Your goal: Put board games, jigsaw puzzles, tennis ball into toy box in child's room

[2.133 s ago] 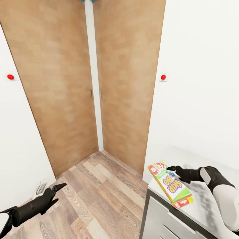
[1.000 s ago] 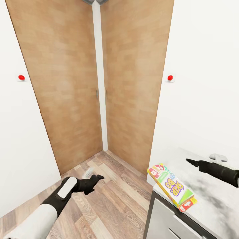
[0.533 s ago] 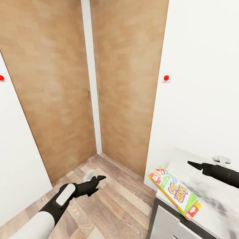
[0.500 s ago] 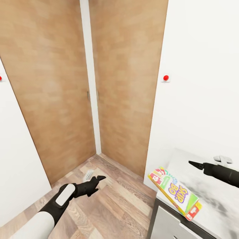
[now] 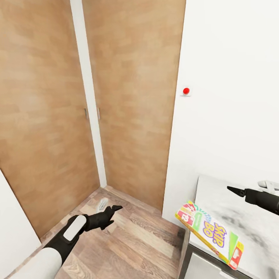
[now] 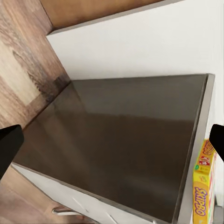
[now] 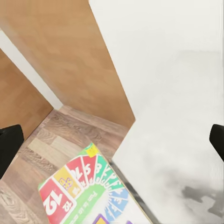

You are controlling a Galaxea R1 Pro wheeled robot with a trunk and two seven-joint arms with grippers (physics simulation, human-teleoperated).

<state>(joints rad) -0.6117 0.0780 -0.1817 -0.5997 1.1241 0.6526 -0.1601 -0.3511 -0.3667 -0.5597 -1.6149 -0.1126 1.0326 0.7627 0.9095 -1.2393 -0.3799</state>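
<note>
One board game [image 5: 209, 234], a flat yellow-green box with a red edge, lies on the pale table [image 5: 232, 201] at its near left corner, jutting a little over the edge. My right gripper [image 5: 233, 190] hovers open above the tabletop, apart from the box and further in. The right wrist view looks down on the board game [image 7: 88, 191] and the table [image 7: 177, 154]. My left gripper [image 5: 112, 209] is open and empty over the wood floor, left of the table. In its wrist view the board game [image 6: 204, 186] sits above the table's dark side panel [image 6: 121, 140].
Two wooden doors [image 5: 131, 97] meet in the corner ahead. A white wall with a red button [image 5: 186, 91] runs behind the table. Wood plank floor [image 5: 135, 240] lies between my left arm and the table's white cabinet front [image 5: 197, 267].
The camera has swung to the right, so the doors slid left in the picture. Earlier my right gripper let go of the board game and drew back; my left arm came forward.
</note>
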